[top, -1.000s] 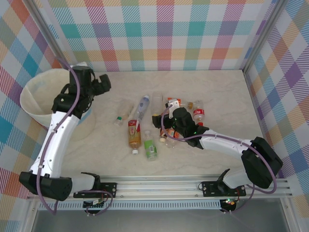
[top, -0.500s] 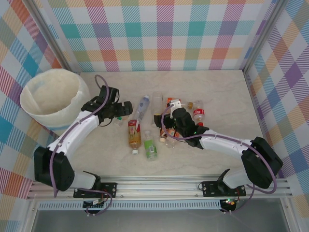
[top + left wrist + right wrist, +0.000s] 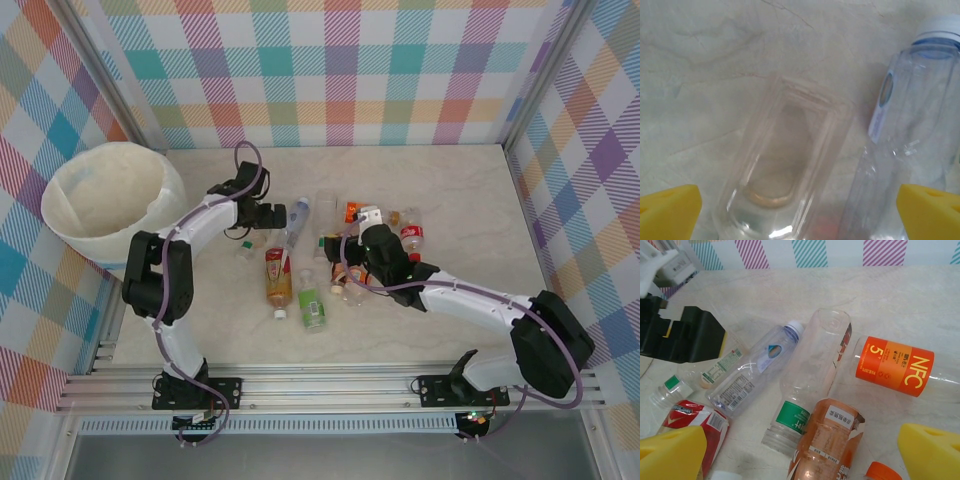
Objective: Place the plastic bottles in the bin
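The bin (image 3: 75, 235) sits at the far left of the smooth marbled surface (image 3: 480, 200), well apart from the plastic bottles (image 3: 278, 275) strewn mid-surface, which we judge light, thin-walled and slick, best pinched across a crushed waist. Our left tool (image 3: 800, 212) hangs open over a clear bottle (image 3: 785, 165) just beside a blue-capped bottle (image 3: 912, 125), and our right tool (image 3: 800, 452) gapes open above a brown-labelled bottle (image 3: 827, 440). On so smooth a surface bottles may skid, though bare room lies to the right, up to the plaid walls (image 3: 580, 150).
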